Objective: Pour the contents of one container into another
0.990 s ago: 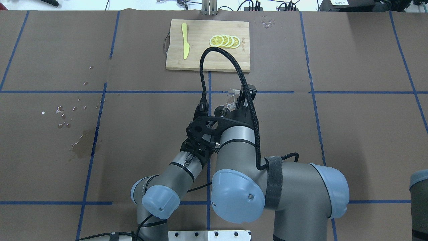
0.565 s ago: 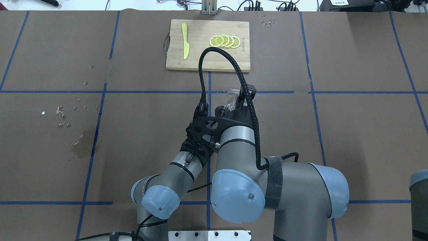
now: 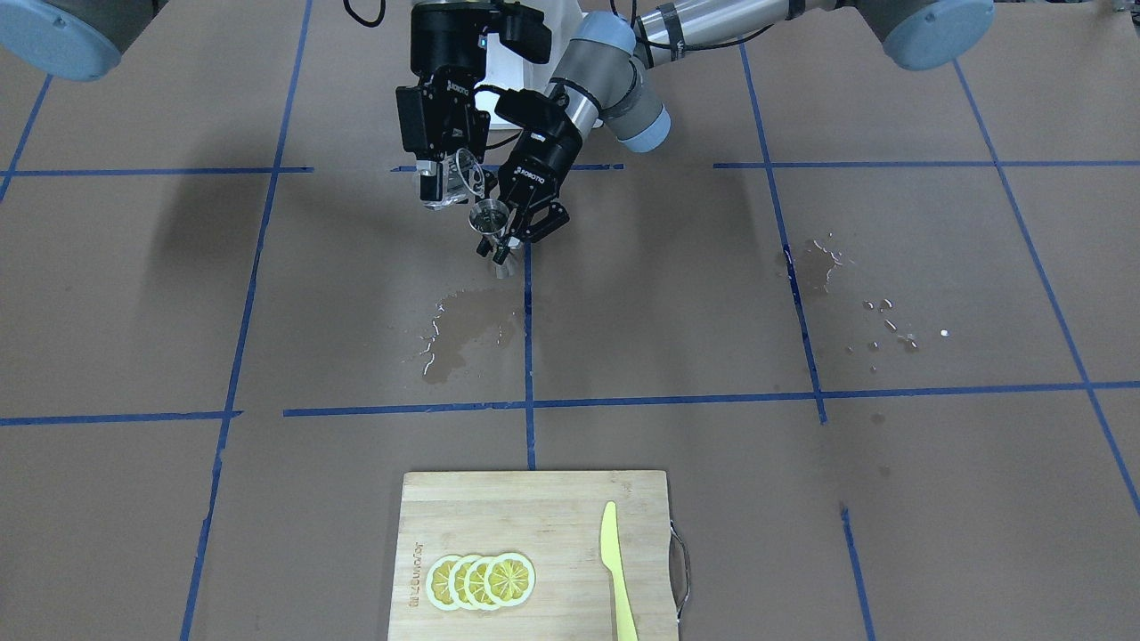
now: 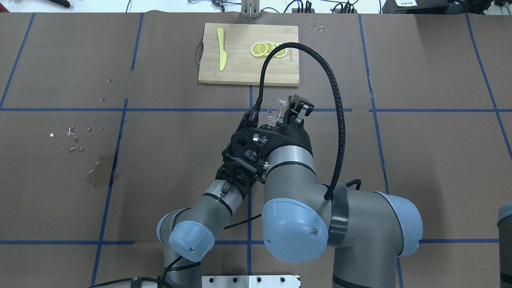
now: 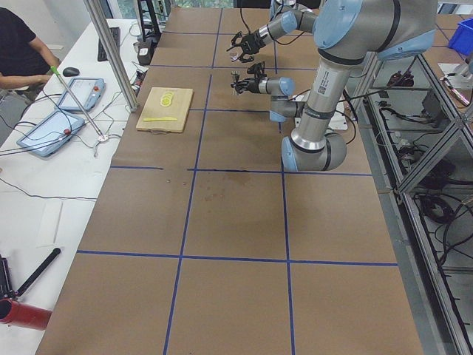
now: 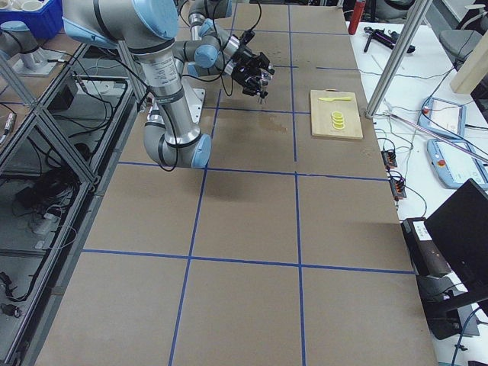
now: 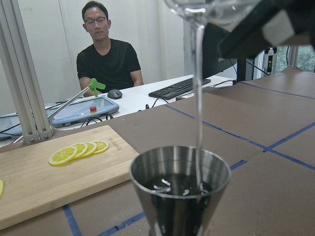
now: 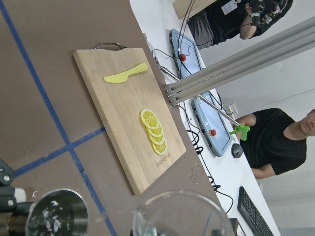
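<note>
My right gripper (image 3: 445,189) is shut on the clear glass tumbler (image 3: 467,174), tipped steeply with its mouth down. A thin stream of water falls from the tumbler (image 7: 211,10) into the metal jigger (image 7: 179,196), which holds dark liquid with ripples. My left gripper (image 3: 504,237) is shut on the jigger (image 3: 490,219) at its waist and keeps it upright just below the glass, above the table. In the overhead view the tumbler (image 4: 277,111) shows beside the right gripper's fingers (image 4: 298,109); the left gripper is hidden under the right wrist. The right wrist view shows the jigger's mouth (image 8: 56,214) below the glass rim (image 8: 179,216).
A wooden cutting board (image 4: 248,70) with lemon slices (image 4: 259,49) and a yellow knife (image 4: 221,48) lies at the table's far side. A water puddle (image 3: 463,334) sits on the brown paper below the jigger, and wet spots (image 4: 98,176) lie toward the left arm's side. An operator (image 5: 18,52) sits past the table's far edge.
The right wrist has rolled and tipped the tumbler back toward upright, its cable swinging to the right. The left arm and jigger have stayed nearly in place.
</note>
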